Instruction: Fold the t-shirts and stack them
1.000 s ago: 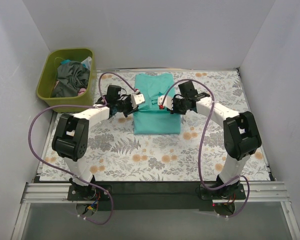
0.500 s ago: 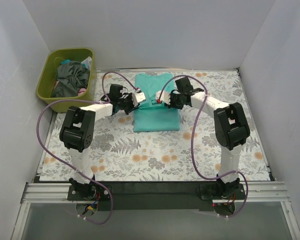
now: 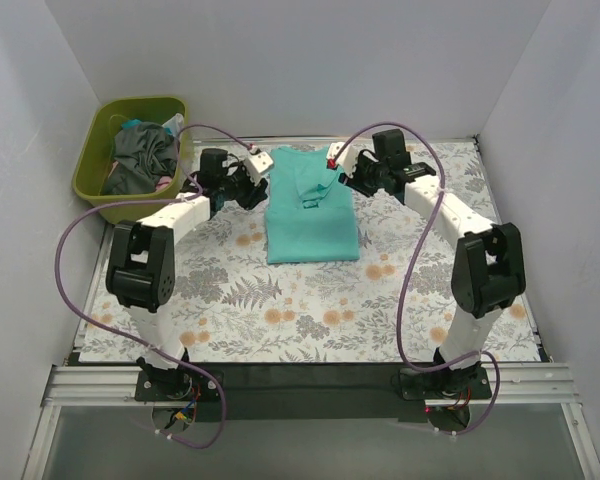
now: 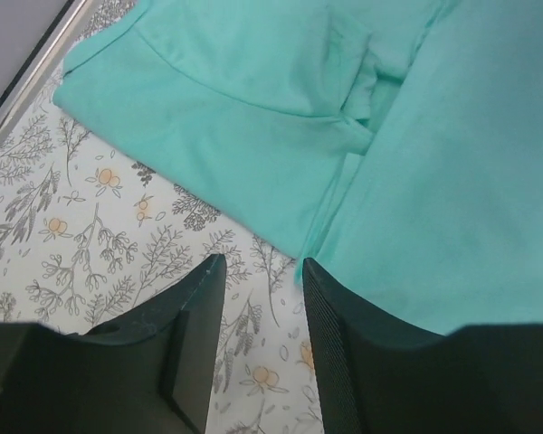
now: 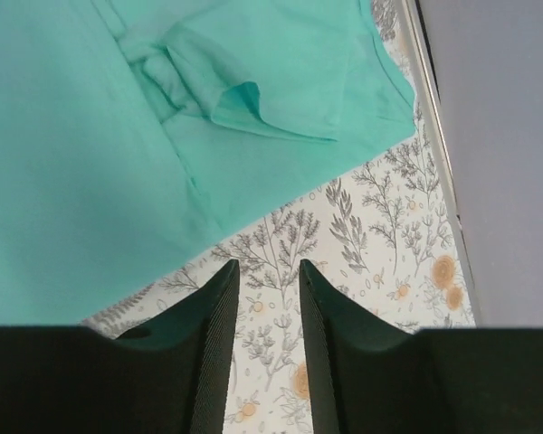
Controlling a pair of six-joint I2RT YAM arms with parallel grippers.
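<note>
Both arms have lifted off the cloth and swung out toward the far corners since the earlier frame, jaws now let go.

Item: turquoise-green short-sleeved cloth t-shirt [image 3: 312,220], flat on the middle-rear of the table, sleeves turned inward, sides folded into a narrow rectangle. A crosswise fold is judged still outstanding.

Left gripper [image 4: 262,267]: partly parted, empty, hovering just off the shirt's left edge.

Right gripper [image 5: 270,267]: partly parted, empty, just off the right edge.

Dark grey crumpled t-shirts [image 3: 145,155]: unfolded, inside the olive-green plastic basket [image 3: 88,178], far left.

Floral-print table cloth [image 3: 280,300]: beneath the shirt.

Stack not begun; progress judged early.
</note>
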